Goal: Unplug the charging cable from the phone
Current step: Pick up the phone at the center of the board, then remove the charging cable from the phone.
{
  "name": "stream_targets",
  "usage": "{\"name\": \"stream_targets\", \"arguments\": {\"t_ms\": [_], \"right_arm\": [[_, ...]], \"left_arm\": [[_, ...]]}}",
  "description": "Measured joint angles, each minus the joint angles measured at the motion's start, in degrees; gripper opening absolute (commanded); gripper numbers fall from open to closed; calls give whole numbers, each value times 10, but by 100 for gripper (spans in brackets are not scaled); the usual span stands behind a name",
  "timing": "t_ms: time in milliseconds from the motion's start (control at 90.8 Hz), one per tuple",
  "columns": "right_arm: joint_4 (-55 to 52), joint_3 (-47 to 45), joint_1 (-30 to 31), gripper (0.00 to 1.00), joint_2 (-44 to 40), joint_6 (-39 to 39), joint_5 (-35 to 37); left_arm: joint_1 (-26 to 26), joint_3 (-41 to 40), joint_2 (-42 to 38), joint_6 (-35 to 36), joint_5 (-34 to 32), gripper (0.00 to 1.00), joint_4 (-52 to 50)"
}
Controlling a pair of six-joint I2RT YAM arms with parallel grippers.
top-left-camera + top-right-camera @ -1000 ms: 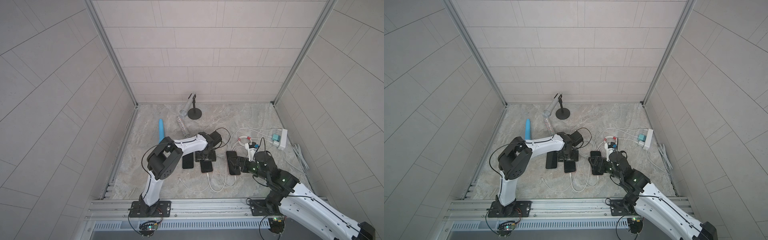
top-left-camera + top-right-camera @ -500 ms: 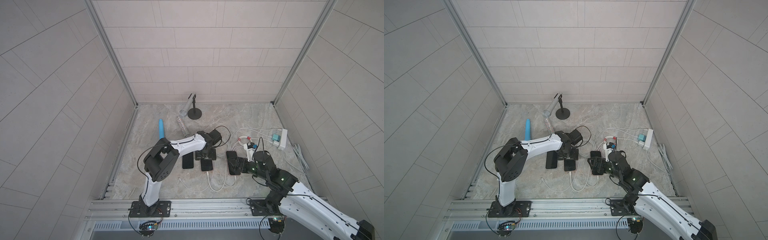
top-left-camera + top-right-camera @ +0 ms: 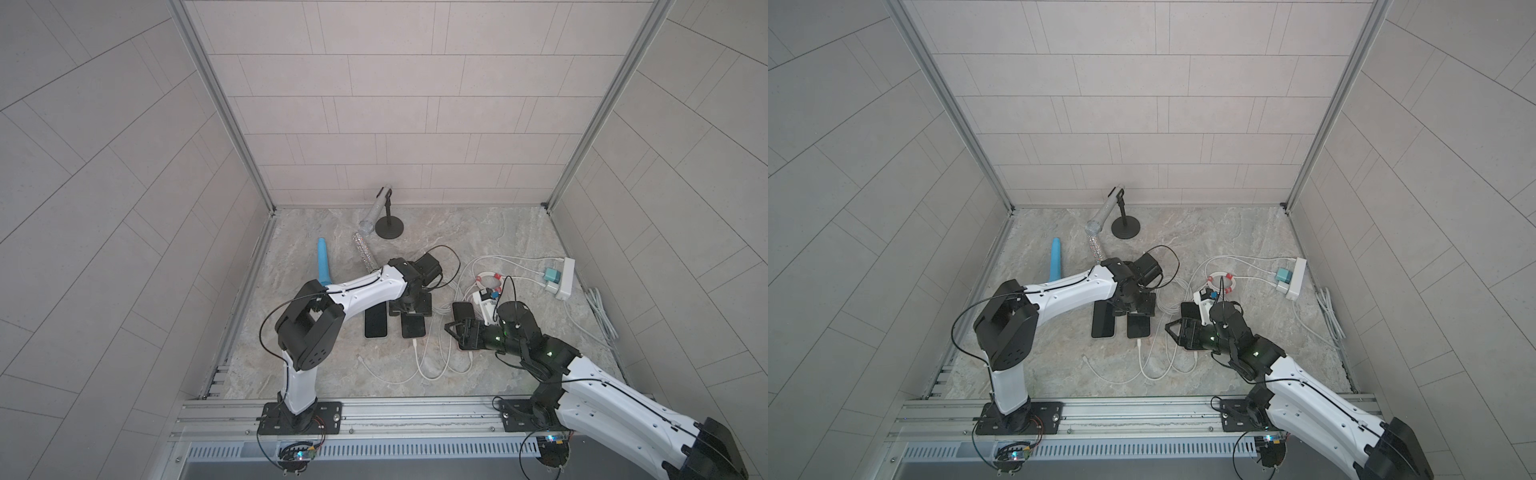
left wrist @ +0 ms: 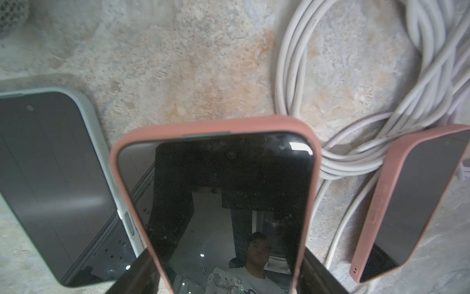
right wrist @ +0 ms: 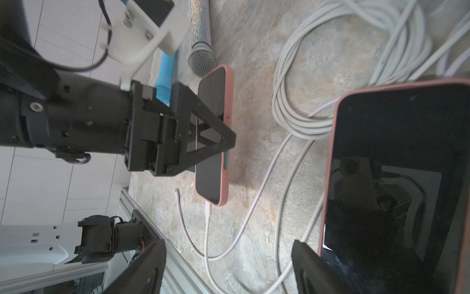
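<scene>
Over the middle phone (image 3: 413,328), left arm (image 3: 365,291) outstretched, fingers (image 4: 137,276) clasping it.

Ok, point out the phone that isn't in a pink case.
The pale-green-cased phone, at the row's end on the robot's left. The middle phone, between the left fingers, and the right phone both have pink cases.

Pale grey tiled walls (image 3: 415,104), aluminium corner posts (image 3: 222,104), marbled stone floor (image 3: 478,232), soft even light.
</scene>
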Motion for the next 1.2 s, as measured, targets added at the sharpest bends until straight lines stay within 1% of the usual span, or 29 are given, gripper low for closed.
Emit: {"name": "stream_targets", "arguments": {"t_ms": [176, 429, 771, 1200], "right_arm": [[62, -27, 7, 75, 30, 21, -30], [145, -46, 50, 72, 87, 42, -39], [232, -40, 111, 66, 192, 54, -27], [299, -4, 144, 54, 299, 64, -20]], "left_arm": [[0, 4, -4, 4, 1, 0, -2], [0, 11, -12, 6, 7, 0, -5], [0, 12, -17, 6, 15, 0, -8], [0, 12, -43, 7, 27, 0, -9]]}}
